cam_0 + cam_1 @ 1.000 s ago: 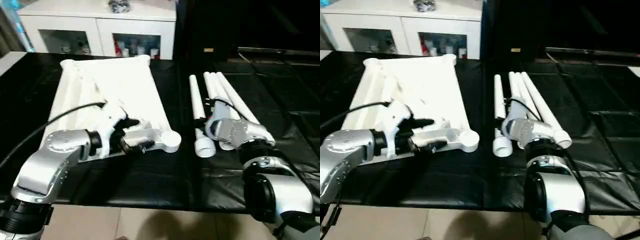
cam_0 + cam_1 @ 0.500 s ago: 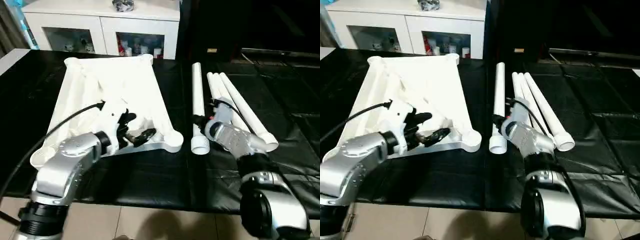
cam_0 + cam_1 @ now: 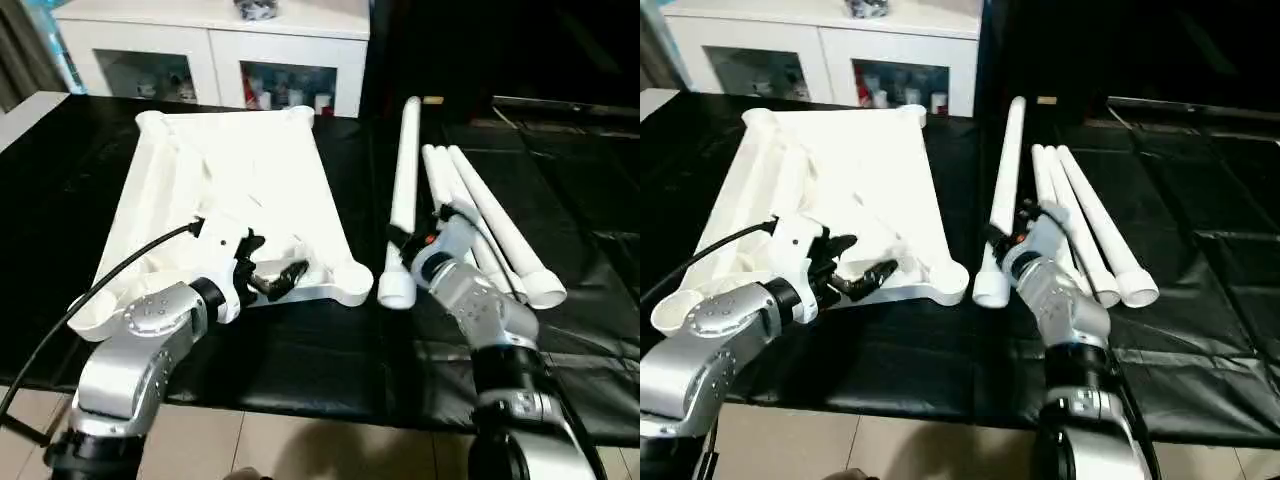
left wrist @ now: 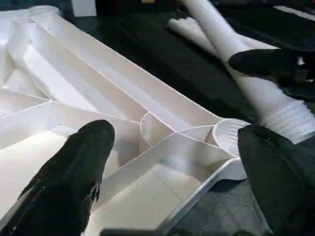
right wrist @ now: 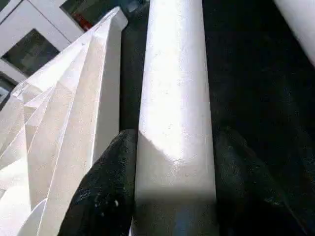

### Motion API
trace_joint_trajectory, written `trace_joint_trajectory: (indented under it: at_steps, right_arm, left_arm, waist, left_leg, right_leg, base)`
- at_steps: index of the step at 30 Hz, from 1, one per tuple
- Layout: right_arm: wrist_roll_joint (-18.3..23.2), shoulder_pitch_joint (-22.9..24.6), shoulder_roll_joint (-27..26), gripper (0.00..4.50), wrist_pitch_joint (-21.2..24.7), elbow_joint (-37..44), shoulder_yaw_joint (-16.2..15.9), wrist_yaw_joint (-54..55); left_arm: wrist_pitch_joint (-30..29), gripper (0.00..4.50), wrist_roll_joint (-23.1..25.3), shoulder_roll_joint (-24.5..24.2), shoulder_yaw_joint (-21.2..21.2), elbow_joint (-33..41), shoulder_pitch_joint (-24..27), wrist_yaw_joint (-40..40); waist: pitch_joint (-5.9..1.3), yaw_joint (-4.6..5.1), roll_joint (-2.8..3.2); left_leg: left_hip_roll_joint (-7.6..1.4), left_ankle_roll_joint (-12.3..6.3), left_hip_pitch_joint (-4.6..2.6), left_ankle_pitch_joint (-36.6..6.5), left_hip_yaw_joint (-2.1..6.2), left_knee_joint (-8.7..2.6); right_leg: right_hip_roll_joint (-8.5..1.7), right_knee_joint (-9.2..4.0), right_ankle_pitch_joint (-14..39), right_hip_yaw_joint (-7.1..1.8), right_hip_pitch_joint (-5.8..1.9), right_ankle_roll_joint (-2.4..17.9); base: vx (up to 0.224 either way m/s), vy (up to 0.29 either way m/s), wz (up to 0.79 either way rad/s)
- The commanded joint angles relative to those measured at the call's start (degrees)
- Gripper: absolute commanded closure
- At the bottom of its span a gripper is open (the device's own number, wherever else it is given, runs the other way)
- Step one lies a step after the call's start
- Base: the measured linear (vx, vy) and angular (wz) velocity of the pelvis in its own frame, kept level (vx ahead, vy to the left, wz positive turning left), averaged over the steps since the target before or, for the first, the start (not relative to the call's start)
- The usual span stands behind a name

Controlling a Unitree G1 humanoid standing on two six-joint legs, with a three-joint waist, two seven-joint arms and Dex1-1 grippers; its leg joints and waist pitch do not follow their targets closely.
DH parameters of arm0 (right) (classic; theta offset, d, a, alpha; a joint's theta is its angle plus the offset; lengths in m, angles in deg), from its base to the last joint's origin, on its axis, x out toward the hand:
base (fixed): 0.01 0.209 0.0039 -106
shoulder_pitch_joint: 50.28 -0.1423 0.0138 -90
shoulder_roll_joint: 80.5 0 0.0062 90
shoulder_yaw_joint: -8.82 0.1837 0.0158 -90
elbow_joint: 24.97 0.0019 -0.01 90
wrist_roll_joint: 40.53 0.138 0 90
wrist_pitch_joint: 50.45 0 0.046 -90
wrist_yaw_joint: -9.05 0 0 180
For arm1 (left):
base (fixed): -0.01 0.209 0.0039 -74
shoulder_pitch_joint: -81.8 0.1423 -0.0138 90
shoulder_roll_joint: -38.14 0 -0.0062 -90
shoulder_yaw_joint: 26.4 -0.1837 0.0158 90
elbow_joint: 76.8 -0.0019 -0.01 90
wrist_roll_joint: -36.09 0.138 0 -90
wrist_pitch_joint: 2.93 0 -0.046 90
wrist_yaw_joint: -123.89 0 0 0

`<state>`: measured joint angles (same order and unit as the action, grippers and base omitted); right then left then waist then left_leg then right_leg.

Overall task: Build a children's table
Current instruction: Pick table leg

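Black-covered work surface (image 3: pixel 300 360) spanning the scene, with a white glass-door cabinet (image 3: pixel 215 60) behind it. Upside-down white tabletop (image 3: pixel 235 190) lying ribbed side up on the left part of the cover, round corner socket (image 3: pixel 352 283) at its near right corner. Right of it, 3 white legs (image 3: pixel 490 225) lying side by side on the cover, touching one another. Between tabletop and those 3, a 4th leg (image 3: pixel 403 195), threaded wide end (image 3: pixel 394 290) just beside the corner socket. Right gripper (image 5: pixel 174 172) clamped on this leg near its wide end, a black finger pressed on either side. Left gripper (image 4: pixel 172 167) over the tabletop's near right corner, fingers (image 4: pixel 78 167) spread wide apart, holding nothing
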<state>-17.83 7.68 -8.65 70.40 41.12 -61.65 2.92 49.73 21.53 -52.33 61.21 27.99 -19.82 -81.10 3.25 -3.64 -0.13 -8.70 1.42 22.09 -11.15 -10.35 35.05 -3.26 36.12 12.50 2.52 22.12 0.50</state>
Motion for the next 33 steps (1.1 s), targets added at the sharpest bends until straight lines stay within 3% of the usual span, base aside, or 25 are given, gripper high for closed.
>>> trace_joint_trajectory:
  at_steps: [1, 2, 4, 5, 10, 15, 16, 17, 18, 20, 21, 22, 23, 24, 27, 28, 33]
  right_arm:
    - [0.4, 1.6, 0.2, 2.68, -0.5, 4.0, -0.7, 0.3]
    - [0.5, 2.0, 0.2, 2.68, -0.6, 4.5, -0.7, 0.2]
    - [0.6, 2.8, 0.3, 2.68, -1.3, 6.2, -0.9, -0.4]
    - [0.6, 3.0, 0.3, 2.68, -1.3, 6.7, -0.8, -0.4]
    - [0.4, 3.9, 0.5, 2.68, -1.1, 8.4, -1.3, 0.0]
    - [1.6, 4.1, 0.6, 2.68, -1.9, 10.5, -1.4, -1.7]
    - [1.9, 3.8, 0.7, 2.68, -2.2, 10.9, -1.6, -2.7]
    - [2.1, 3.6, 0.7, 2.68, -2.3, 11.1, -1.8, -3.2]
    - [3.3, 3.0, 0.5, 2.68, -2.0, 11.8, -2.1, -5.0]
    - [5.4, 1.8, 0.6, 2.68, -1.6, 12.9, -3.5, -9.7]
    - [5.5, 1.8, 0.6, 2.68, -1.5, 12.9, -3.6, -9.9]
    - [7.0, 1.0, 0.6, 2.68, -1.0, 13.4, -3.8, -12.0]
    - [7.7, 0.9, 0.5, 2.68, -0.8, 13.7, -3.9, -12.8]
    - [9.0, 1.0, 0.5, 2.68, -0.4, 14.3, -4.0, -14.6]
    - [11.8, 1.6, 0.8, 2.68, 0.9, 16.8, -4.3, -17.8]
    - [13.3, 1.8, 0.9, 2.68, 1.7, 18.1, -4.1, -18.8]
    - [18.2, 4.0, 1.6, 2.68, 4.7, 23.8, -4.9, -22.8]
  left_arm:
    - [0.7, 0.0, 1.0, 0.5, 0.0, 1.0, 0.5, 1.4]
    - [0.8, 0.0, 1.0, 0.5, -0.1, 1.0, 0.6, 1.6]
    - [1.1, 0.0, 1.3, 0.6, -0.2, 0.8, 0.7, 1.9]
    - [1.3, 0.0, 1.4, 0.6, -0.2, 0.7, 0.7, 2.1]
    - [1.8, 0.0, 1.9, 0.1, 0.5, 0.3, 0.2, 2.7]
    - [0.7, 0.0, 0.5, 0.3, 2.3, 0.5, -0.1, 3.1]
    - [0.6, 0.0, 0.5, 0.4, 2.3, -0.1, -0.9, 3.1]
    - [0.6, 0.0, 0.5, 0.3, 2.2, -0.4, -1.5, 3.0]
    - [0.5, 0.0, -1.2, 1.4, 3.1, -1.7, -3.7, 2.6]
    - [1.1, 0.0, -5.3, 4.1, 5.5, -4.8, -8.4, 1.6]
    - [1.1, 0.0, -5.7, 4.3, 5.7, -5.0, -8.7, 1.6]
    - [0.2, 0.0, -8.3, 5.7, 7.5, -7.2, -11.7, 1.5]
    - [0.0, 0.0, -9.0, 6.2, 7.9, -7.9, -12.5, 1.4]
    - [-0.6, 0.0, -10.2, 7.0, 8.6, -9.2, -14.2, 1.2]
    - [-3.3, 0.0, -14.4, 9.1, 10.5, -12.8, -18.9, 0.1]
    - [-4.4, 0.0, -15.9, 9.9, 11.3, -14.0, -20.9, -0.1]
    - [-6.7, 0.0, -23.8, 14.4, 14.4, -16.5, -26.0, -0.6]
  waist:
    - [-3.59, -0.17, 0.39]
    - [-3.68, -0.14, 0.18]
    - [-3.64, -0.15, 1.18]
    - [-3.55, 0.07, 0.82]
    - [-3.52, 0.15, 0.49]
    - [-3.51, 0.02, 0.26]
    - [-3.49, -0.1, -0.24]
    - [-3.44, -0.18, -0.11]
    - [-3.42, -0.12, -0.36]
    - [-3.48, -0.24, -0.18]
    - [-3.52, -0.28, -0.26]
    - [-3.53, -0.47, 0.66]
    - [-3.53, -0.08, -0.28]
    - [-3.66, -0.33, -0.38]
    - [-3.87, -0.56, -0.29]
    - [-3.95, -0.61, 0.24]
    - [-4.0, -1.54, -0.39]
  left_leg:
    - [-4.23, 1.4, -1.24, -6.7, 1.59, -4.8]
    - [-4.15, 1.24, -1.18, -6.4, 1.63, -4.8]
    - [-4.13, 1.65, -1.22, -7.1, 1.76, -4.8]
    - [-4.16, 1.91, -1.16, -8.0, 1.74, -4.91]
    - [-4.2, 2.05, -1.24, -8.3, 1.75, -4.94]
    - [-4.12, 1.12, -1.18, -7.1, 1.66, -4.79]
    - [-4.14, 0.8, -1.13, -7.1, 1.63, -4.8]
    - [-4.22, 0.73, -1.26, -7.2, 1.59, -4.79]
    - [-4.24, 0.65, -1.26, -7.0, 1.58, -4.83]
    - [-4.07, 0.75, -1.57, -6.9, 1.38, -4.62]
    - [-4.13, 0.79, -1.41, -6.6, 1.49, -4.7]
    - [-4.28, 1.08, -1.37, -6.2, 1.75, -4.71]
    - [-4.22, 0.86, -1.36, -6.2, 1.47, -4.66]
    - [-4.02, -0.08, -1.13, -4.7, 1.43, -4.42]
    - [-4.06, -1.32, -1.12, -2.5, 1.49, -4.23]
    - [-4.01, -1.5, -1.23, -2.1, 1.47, -4.06]
    - [-4.31, -2.67, -1.17, -2.0, 1.49, -3.98]
  right_leg:
    - [-4.97, -4.07, 2.8, -3.03, -1.95, 10.0]
    - [-4.98, -3.96, 2.5, -2.99, -2.12, 10.1]
    - [-5.0, -3.99, 2.9, -2.99, -2.01, 10.1]
    - [-4.88, -4.17, 3.6, -3.0, -2.04, 10.0]
    - [-4.9, -4.17, 4.3, -3.0, -2.04, 10.1]
    - [-4.99, -4.08, 3.4, -3.0, -2.08, 10.5]
    - [-5.14, -4.06, 4.4, -3.02, -2.18, 10.5]
    - [-5.14, -4.16, 5.1, -3.04, -1.95, 10.3]
    - [-5.05, -4.22, 5.2, -3.01, -1.97, 10.2]
    - [-4.91, -4.13, 4.2, -3.02, -1.76, 10.6]
    - [-5.05, -4.02, 3.7, -2.98, -2.02, 10.9]
    - [-5.19, -3.79, 2.8, -2.94, -1.99, 11.1]
    - [-4.97, -3.97, 2.1, -2.96, -2.0, 11.2]
    - [-5.26, -3.69, -0.1, -3.04, -2.37, 11.9]
    - [-5.3, -3.51, -2.3, -2.96, -2.53, 12.4]
    - [-5.18, -3.42, -3.2, -2.93, -2.43, 12.9]
    - [-5.49, -3.38, -3.6, -2.88, -2.7, 14.3]
  base:
    - [0.0, 0.0, 0.0]
    - [0.0, 0.0, 0.0]
    - [0.0, 0.0, 0.0]
    - [0.0, 0.0, 0.0]
    - [0.0, 0.0, 0.0]
    - [0.0, 0.0, 0.0]
    - [0.0, 0.0, 0.0]
    - [0.0, 0.0, 0.0]
    - [0.0, 0.0, 0.0]
    - [0.0, 0.0, 0.0]
    - [0.0, 0.0, 0.0]
    - [0.0, 0.0, 0.0]
    - [0.0, 0.0, 0.0]
    - [0.0, 0.0, 0.0]
    - [0.0, 0.0, 0.0]
    - [0.0, 0.0, 0.0]
    - [0.0, 0.0, 0.0]
